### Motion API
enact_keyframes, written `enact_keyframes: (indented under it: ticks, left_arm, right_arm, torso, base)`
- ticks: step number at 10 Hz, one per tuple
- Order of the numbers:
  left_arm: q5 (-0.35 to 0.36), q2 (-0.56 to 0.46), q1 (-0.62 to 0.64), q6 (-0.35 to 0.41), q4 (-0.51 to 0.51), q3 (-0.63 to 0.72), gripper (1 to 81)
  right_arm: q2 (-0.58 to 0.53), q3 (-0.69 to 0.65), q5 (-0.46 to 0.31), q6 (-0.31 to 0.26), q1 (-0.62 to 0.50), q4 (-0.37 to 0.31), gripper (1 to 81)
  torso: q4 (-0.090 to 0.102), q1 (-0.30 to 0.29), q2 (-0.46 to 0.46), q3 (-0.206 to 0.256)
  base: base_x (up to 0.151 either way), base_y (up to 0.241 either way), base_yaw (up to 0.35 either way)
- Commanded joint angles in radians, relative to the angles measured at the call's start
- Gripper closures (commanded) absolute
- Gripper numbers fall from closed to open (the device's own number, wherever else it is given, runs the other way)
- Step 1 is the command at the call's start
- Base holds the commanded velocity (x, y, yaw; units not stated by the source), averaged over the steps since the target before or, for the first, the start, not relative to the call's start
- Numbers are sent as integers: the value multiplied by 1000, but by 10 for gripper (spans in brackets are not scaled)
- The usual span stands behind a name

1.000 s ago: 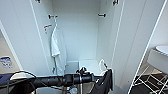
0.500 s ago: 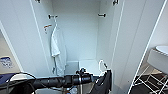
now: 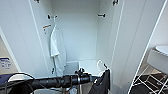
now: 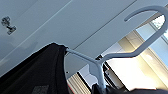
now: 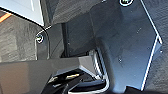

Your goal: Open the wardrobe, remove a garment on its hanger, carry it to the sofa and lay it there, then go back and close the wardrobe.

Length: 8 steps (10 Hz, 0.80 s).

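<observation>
The wardrobe (image 3: 80, 37) stands in front of me with both white doors swung open. My left arm reaches across the bottom of the head view. Its gripper (image 3: 96, 78) is shut on the neck of the white hanger (image 3: 100, 65), just outside the wardrobe's lower right. The black garment (image 3: 102, 83) hangs from that hanger. In the left wrist view the hanger (image 4: 140, 47) rises with its hook free in the air, the garment (image 4: 37, 72) draped over one shoulder and the left gripper (image 4: 102, 89) at its stem.
A white shirt (image 3: 57, 50) hangs on a peg inside the wardrobe at the left. A black peg (image 3: 101, 15) sticks out of the right inner wall. A white box (image 3: 87, 66) sits on the wardrobe floor. A white stool (image 3: 158, 57) stands at the right.
</observation>
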State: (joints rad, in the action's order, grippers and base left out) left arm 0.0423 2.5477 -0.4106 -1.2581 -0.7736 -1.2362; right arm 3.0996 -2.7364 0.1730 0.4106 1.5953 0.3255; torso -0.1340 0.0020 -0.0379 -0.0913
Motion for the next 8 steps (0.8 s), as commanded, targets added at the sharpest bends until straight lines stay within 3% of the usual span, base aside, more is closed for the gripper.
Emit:
enact_keyframes:
  ticks: [1,8]
  left_arm:
    - [45,14,163,2,-10,32,811]
    - [47,16,163,2,-16,40,811]
  right_arm:
    - [18,9,-47,-4,-24,9,10]
    - [18,9,-47,-4,-24,9,10]
  torso:
    - [0,0,0,0]
    - [0,0,0,0]
  base:
    - [0,0,-256]
    - [0,0,-256]
